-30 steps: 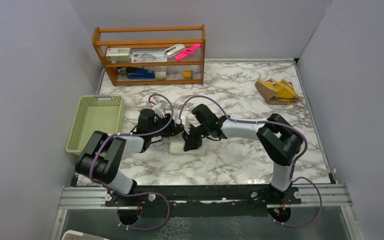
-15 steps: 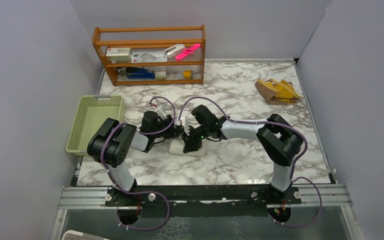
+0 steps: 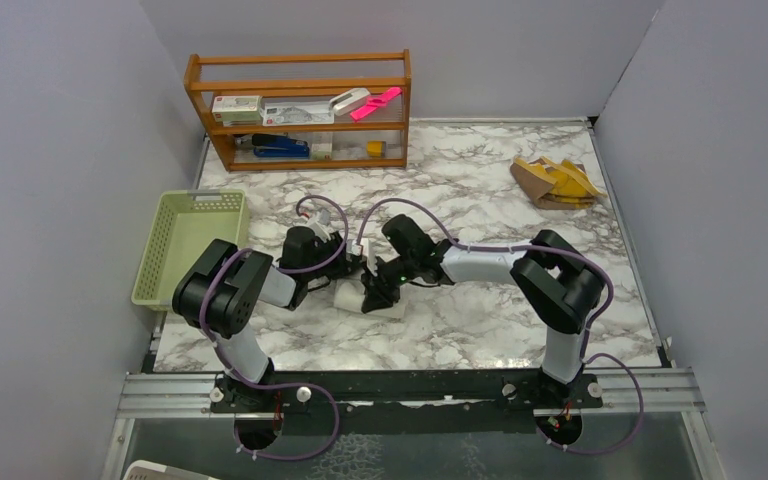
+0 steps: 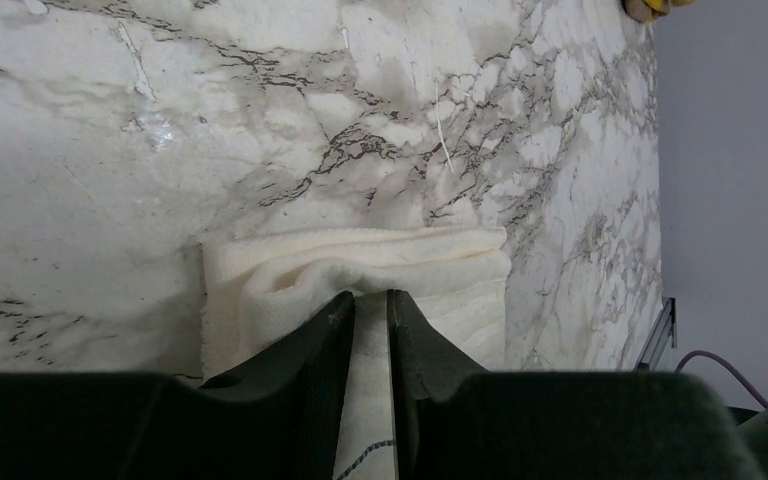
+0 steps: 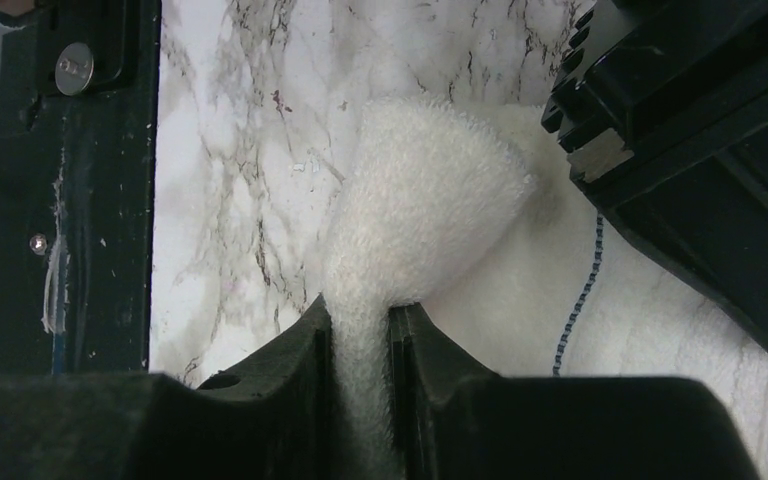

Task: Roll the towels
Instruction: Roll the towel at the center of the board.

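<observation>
On table (image 3: 480, 325), left gripper (image 4: 370, 300) now pinches white towel (image 4: 440, 262).

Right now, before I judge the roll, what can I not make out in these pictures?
- Top view: the white towel is mostly covered by the left gripper and the right gripper, hiding its roll.
- Top view: the yellow towel is too small to read any print.
- Left wrist view: the yellow towel is cut off by the top edge.
- Right wrist view: the left gripper's body hides the white towel's right part.
</observation>
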Controlling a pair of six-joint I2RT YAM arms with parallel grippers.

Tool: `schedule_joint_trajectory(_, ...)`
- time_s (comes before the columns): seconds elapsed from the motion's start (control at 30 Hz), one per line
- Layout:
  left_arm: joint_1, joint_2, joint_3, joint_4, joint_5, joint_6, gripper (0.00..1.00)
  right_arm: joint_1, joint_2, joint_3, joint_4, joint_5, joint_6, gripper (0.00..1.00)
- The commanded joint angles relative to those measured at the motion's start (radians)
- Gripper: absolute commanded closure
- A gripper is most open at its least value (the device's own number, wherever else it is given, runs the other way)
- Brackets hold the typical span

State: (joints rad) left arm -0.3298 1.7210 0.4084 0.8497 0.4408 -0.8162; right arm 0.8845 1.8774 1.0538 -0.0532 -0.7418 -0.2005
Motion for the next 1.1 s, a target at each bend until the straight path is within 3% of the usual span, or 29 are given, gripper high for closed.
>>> schedule_joint_trajectory(0.0,0.016,0.032,-0.033,-0.144,-0.228,0.052,0.75,0.085,-0.002,-0.047,-0.068,-0.17,0.076,0.79)
schedule_joint_trajectory(0.1,0.016,0.041,-0.036,-0.145,-0.236,0.052,0.75,0.099,0.004,-0.062,-0.064,-0.158,0.084,0.75)
schedule_joint_trajectory(0.23,0.016,0.057,-0.04,-0.145,-0.246,0.055,0.75,0.116,0.0,-0.076,-0.07,-0.155,0.095,0.61)
schedule_joint_trajectory(0.57,0.015,0.056,-0.049,-0.145,-0.258,0.057,0.75,0.135,0.012,-0.114,-0.052,-0.13,0.098,0.6)
schedule_joint_trajectory(0.7,0.015,0.062,-0.048,-0.145,-0.255,0.058,0.75,0.135,0.008,-0.116,-0.025,-0.074,0.111,0.52)
schedule_joint_trajectory(0.9,0.016,0.057,-0.046,-0.146,-0.254,0.06,0.75,0.134,-0.079,-0.102,-0.039,-0.021,0.119,0.5)
schedule_joint_trajectory(0.97,0.016,0.059,-0.042,-0.147,-0.254,0.058,0.75,0.136,-0.131,-0.092,-0.058,0.0,0.117,0.41)
schedule_joint_trajectory(1.07,0.016,0.062,-0.035,-0.149,-0.25,0.056,0.75,0.135,-0.211,-0.101,-0.066,0.057,0.115,0.38)
